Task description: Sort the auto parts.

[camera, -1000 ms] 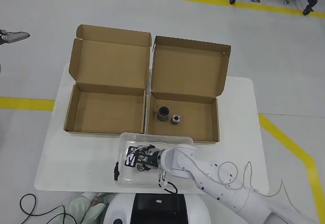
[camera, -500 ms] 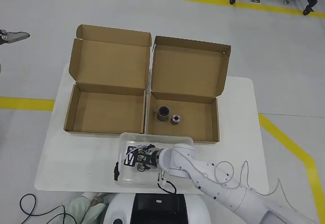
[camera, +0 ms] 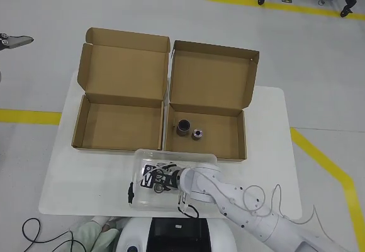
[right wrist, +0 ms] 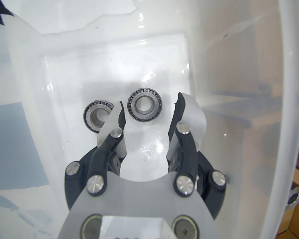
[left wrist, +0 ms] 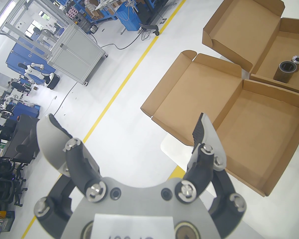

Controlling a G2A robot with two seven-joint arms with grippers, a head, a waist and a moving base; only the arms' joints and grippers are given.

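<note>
no readable text, white label (left wrist: 133,225) mostly cut off, bearing (right wrist: 144,108) engraving too small

The right gripper (right wrist: 150,99) is positioned inside a clear plastic bin (right wrist: 239,50), pointing down at the bin floor. Its jaws are spread apart and hold nothing. Two metal bearings lie flat on the floor, bores facing up. The first bearing (right wrist: 144,108) sits in the gap between the fingertips, touching neither finger (right wrist: 190,116). The second bearing (right wrist: 96,116) lies just beside the first, outside the gap, and is partly covered by one finger. Brown cardboard (right wrist: 276,38) shows through the bin wall.
</note>
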